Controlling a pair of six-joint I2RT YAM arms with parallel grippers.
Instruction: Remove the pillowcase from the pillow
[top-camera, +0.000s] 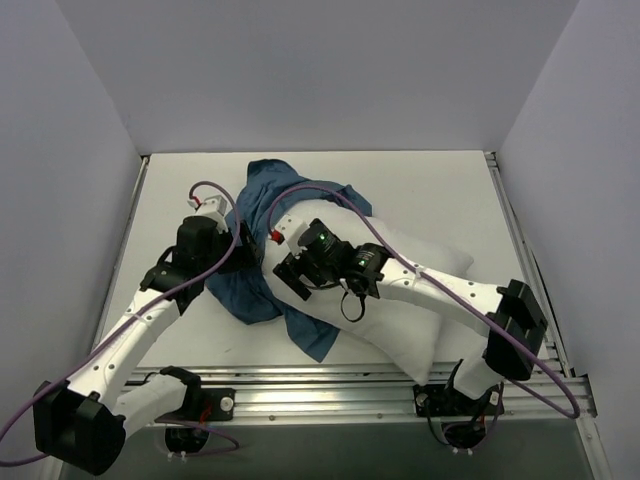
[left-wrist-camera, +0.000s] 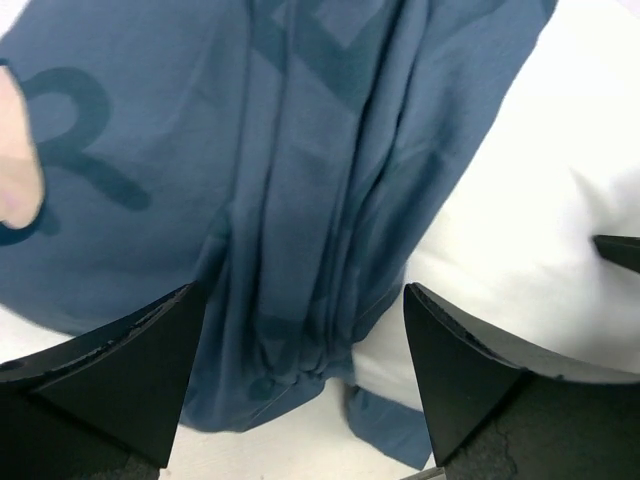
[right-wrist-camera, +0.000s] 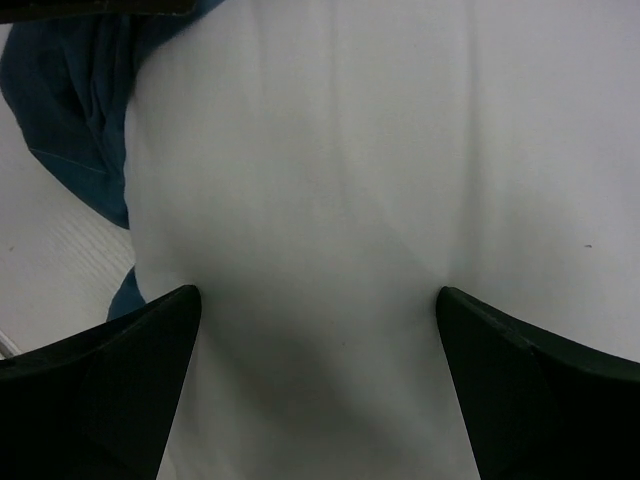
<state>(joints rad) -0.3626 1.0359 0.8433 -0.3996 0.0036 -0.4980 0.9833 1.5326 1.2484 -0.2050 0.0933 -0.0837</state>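
Judging from how the cloth lies, the stripping step looks nearly finished. The pillowcase (top-camera: 255, 295) is bunched in a blue heap on the left half of the table (top-camera: 430, 185), against the left end of the pillow (top-camera: 395, 330). The pillow stretches bare and white toward the near right. Whether its last corner is tucked inside the cloth I cannot tell, since both wrists hide that seam from above. The left gripper (left-wrist-camera: 300, 300) hangs with its jaws wide and nothing between them, over a ridge of gathered blue folds, with the white pillow just to one side. The right gripper (right-wrist-camera: 318, 295) also stands wide and empty, directly over plain pillow, with blue cloth only at the edge of its view. The next move probably calls for the right arm to press or pinch the pillow so that it stays put. The left arm would close on the ridge of folds and draw it left, clear of the pillow. Crowding is the main hindrance, because the two wrists sit close together above the same spot. The purple cables (top-camera: 330, 200) loop over the cloth there. The left wall (top-camera: 70, 200) leaves limited room for the pull.
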